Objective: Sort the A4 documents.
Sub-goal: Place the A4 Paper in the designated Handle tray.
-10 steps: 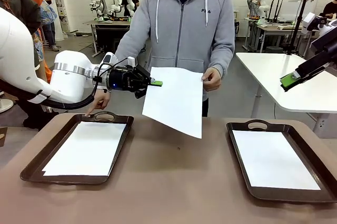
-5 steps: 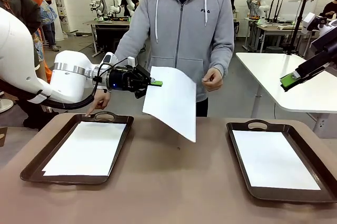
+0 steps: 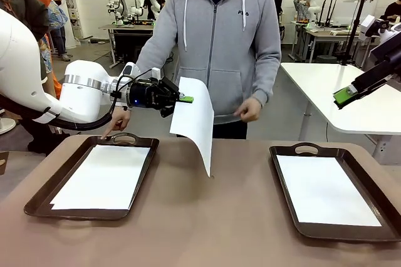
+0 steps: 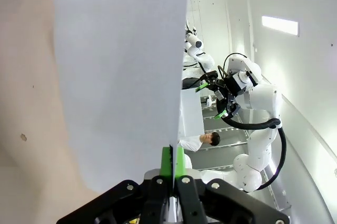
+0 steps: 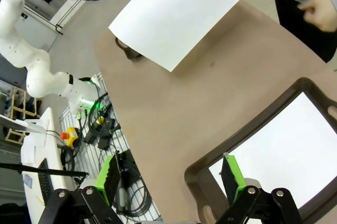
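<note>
— Lab hall, brown table (image 3: pixel 207 217). Item one?

— Sheet (image 3: pixel 195 120), white A4, hanging over the table's far middle. Left gripper (image 3: pixel 185 99) has its jaws closed on the left edge; green pads (image 4: pixel 172 162) pinch the edge. Judged very light and limp: it droops and curls from that single grip, so it would swing and crease easily. A flat edge is a better hold than a corner.

— Other sheets?

— One lies flat in the left tray (image 3: pixel 37 199), one in the right tray (image 3: pixel 285 214).

— Right gripper (image 5: pixel 171 176)?

— Raised at far right, jaws wide apart, holding nothing.

— Surroundings?

— Person in grey hoodie at the far side, hand (image 3: pixel 250 109) free of the sheet. White tables and benches stand behind.
</note>
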Robot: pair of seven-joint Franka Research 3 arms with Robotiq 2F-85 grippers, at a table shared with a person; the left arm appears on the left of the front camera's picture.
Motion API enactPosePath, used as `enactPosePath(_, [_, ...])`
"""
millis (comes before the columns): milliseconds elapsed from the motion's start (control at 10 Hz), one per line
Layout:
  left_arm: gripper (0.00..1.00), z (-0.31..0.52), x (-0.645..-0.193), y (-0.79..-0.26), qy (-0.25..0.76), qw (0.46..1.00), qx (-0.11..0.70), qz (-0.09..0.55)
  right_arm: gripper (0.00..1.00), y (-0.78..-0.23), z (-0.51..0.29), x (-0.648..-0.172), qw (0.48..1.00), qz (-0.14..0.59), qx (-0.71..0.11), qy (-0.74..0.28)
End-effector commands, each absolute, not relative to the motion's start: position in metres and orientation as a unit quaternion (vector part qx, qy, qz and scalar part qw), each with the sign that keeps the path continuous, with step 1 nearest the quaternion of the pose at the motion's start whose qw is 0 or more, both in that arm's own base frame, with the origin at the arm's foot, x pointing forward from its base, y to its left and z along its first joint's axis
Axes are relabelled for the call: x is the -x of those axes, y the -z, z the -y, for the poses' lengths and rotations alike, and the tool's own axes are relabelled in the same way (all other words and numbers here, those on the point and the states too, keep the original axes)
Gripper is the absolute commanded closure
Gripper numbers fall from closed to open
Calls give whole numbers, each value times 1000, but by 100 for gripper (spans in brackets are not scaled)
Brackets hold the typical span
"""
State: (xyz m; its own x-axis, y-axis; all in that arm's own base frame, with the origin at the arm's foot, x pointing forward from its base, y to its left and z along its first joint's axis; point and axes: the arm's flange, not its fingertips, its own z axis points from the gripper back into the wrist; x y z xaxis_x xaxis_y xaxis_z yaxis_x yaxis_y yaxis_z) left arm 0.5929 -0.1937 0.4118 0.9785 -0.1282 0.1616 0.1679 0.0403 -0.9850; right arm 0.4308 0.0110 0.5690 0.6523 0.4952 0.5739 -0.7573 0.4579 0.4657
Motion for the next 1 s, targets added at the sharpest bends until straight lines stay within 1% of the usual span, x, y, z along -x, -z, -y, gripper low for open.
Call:
enactPosePath(0, [100, 194, -593, -412, 102, 720, 686, 15, 0, -567, -12, -430, 831, 186, -366, -375])
enactPosePath(300, [99, 194, -593, -412, 103, 721, 685, 14, 0, -567, -12, -430, 831, 186, -366, -375])
enactPosePath(400, [99, 183, -586, -419, 131, 739, 661, 5, 0, -567, -12, -430, 831, 186, -366, -375])
enactPosePath(600, [99, 157, -568, -430, 131, 767, 627, -14, 0, -567, -12, -430, 831, 186, -366, -375])
enactPosePath(900, [99, 109, -532, -439, 127, 778, 613, -53, 0, -567, -12, -430, 831, 186, -366, -375])
